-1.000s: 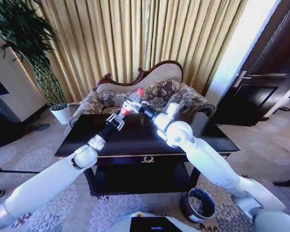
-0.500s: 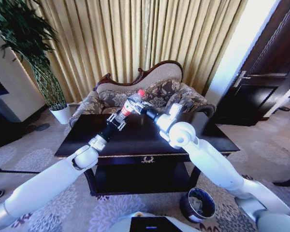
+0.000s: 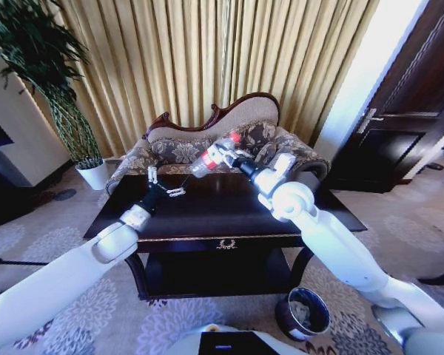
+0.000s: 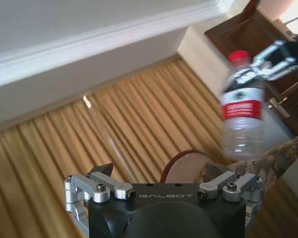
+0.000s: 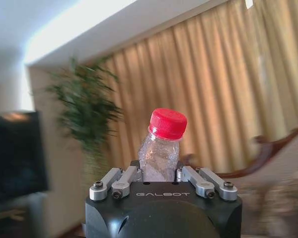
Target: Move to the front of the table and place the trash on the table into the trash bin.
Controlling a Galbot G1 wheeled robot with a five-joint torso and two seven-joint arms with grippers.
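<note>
Brightly daylit from upper right, glare on the glossy worktop (image 3: 207,211). Bowed at edges. Motion-blurred in wrist views.

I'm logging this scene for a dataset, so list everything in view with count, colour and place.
bottle: one, clear with red cap and red-white label, held in the air above the table's far side
table: one, dark glossy with gold trim, centre of the head view
trash bin: one, dark with pale rim, on the carpet by the table's right front leg
sofa: one, patterned with dark wood frame, behind the table
curtains: gold, along the back wall
plant: one, green, in a white pot, far left
door: dark wood, right
right tool: closed on the bottle
left tool: open, empty, over the table's left part
</note>
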